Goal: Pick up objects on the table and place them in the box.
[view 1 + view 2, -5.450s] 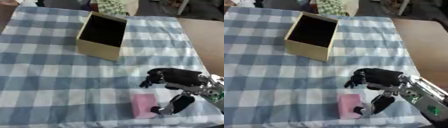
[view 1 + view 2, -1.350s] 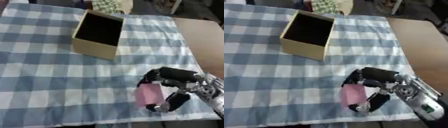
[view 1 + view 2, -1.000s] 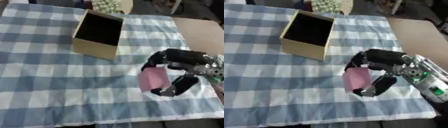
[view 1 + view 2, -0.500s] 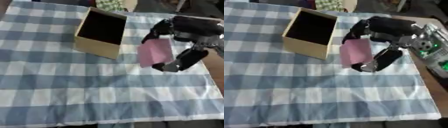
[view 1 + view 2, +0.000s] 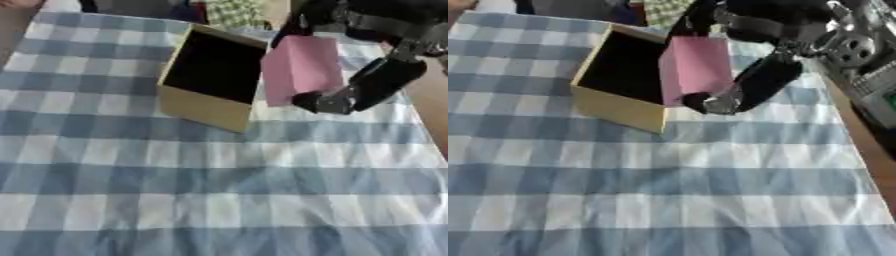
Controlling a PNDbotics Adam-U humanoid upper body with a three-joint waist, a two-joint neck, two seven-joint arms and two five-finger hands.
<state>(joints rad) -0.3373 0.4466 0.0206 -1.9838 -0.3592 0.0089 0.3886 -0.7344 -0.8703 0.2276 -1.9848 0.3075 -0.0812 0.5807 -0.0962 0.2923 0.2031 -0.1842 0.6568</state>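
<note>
I had the pink block (image 5: 302, 67) pinched between thumb and curled fingers of my right hand (image 5: 367, 60), held in the air just beside the box (image 5: 213, 77) rim. Best to carry it fully over the dark opening before letting go. Left hand wasn't visible.

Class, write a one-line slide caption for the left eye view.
The robot's right hand holds a pink block beside the open cardboard box on a blue checked tablecloth.
</note>
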